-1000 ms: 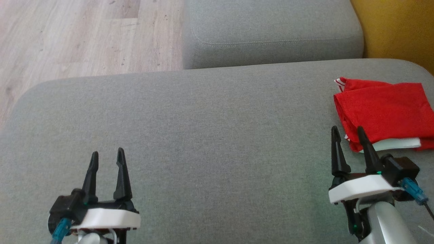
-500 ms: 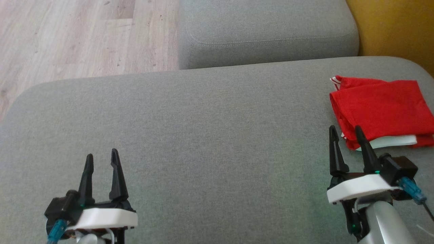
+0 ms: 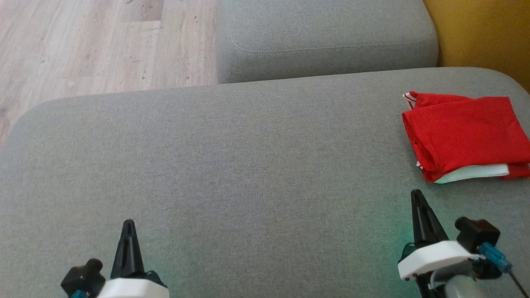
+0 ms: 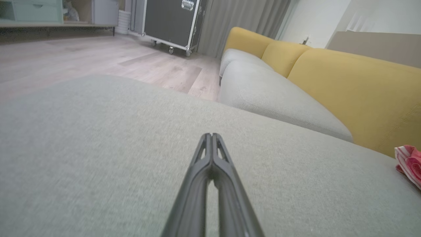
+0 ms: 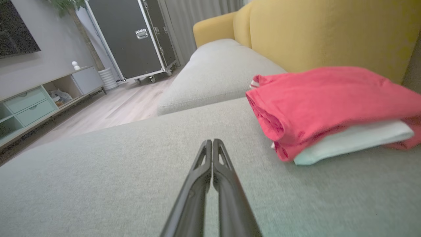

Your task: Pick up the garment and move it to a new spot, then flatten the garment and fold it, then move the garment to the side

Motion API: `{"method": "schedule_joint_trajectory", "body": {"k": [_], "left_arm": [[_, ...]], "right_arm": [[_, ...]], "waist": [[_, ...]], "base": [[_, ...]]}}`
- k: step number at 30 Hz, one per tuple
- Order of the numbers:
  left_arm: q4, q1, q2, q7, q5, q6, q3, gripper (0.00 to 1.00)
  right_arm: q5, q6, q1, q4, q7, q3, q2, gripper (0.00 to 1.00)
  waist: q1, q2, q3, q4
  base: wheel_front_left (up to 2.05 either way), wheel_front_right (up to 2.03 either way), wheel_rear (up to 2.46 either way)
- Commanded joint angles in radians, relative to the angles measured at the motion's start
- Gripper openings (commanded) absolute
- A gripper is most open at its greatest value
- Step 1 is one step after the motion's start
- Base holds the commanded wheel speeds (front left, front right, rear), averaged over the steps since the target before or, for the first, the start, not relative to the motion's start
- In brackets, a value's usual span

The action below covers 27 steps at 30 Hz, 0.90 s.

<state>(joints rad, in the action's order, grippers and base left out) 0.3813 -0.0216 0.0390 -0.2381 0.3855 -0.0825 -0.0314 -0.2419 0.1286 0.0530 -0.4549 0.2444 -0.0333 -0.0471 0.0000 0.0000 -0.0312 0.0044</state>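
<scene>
Garment [image 3: 463, 132] and right pincer [image 3: 416, 194] are apart, with a strip of bare grey cloth between them. That pincer's two dark fingers are pressed together into a single point and hold nothing. A second ago they stood spread, with one tip overlapping the garment's near left corner in the head view. The pincer now sits lower in that view, drawn back toward the robot. The left pincer [image 3: 128, 224] has changed the same way: its fingers are together and empty where they were spread before, and it too sits lower, near the bottom edge. It is well apart from the garment.

Both pincers hang over the wide grey seat cushion [image 3: 248, 165]. The garment lies folded at the right end of this cushion. It is red, with a pale layer showing along its near edge and red-and-white striped trim at its far left corner. It lies where it lay half a second ago.

Beyond the wide cushion is a second grey cushion [image 3: 323, 37], with a yellow backrest [image 3: 480, 33] on its right and a pale wood floor [image 3: 83, 45] on its left. A black flight case [image 4: 171, 19] on castors stands farther off on that floor.
</scene>
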Motion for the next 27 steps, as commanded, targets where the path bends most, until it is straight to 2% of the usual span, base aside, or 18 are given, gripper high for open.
{"method": "schedule_joint_trajectory", "body": {"k": [1, 27], "left_arm": [[-0.033, 0.048, 0.001, 0.005, 0.023, -0.002, 0.008, 0.00], [-0.057, 0.062, 0.003, 0.074, 0.272, -0.011, 0.034, 0.00]], "right_arm": [[-0.027, 0.000, 0.054, 0.036, -0.009, 0.006, -0.001, 0.00], [-0.304, 0.000, 0.052, 0.074, -0.079, 0.033, -0.002, 0.00]], "waist": [[0.0001, 0.0000, 0.000, 0.000], [0.0001, 0.0000, 0.007, -0.001]], "base": [[0.00, 0.00, 0.00], [0.00, 0.00, 0.00]]}}
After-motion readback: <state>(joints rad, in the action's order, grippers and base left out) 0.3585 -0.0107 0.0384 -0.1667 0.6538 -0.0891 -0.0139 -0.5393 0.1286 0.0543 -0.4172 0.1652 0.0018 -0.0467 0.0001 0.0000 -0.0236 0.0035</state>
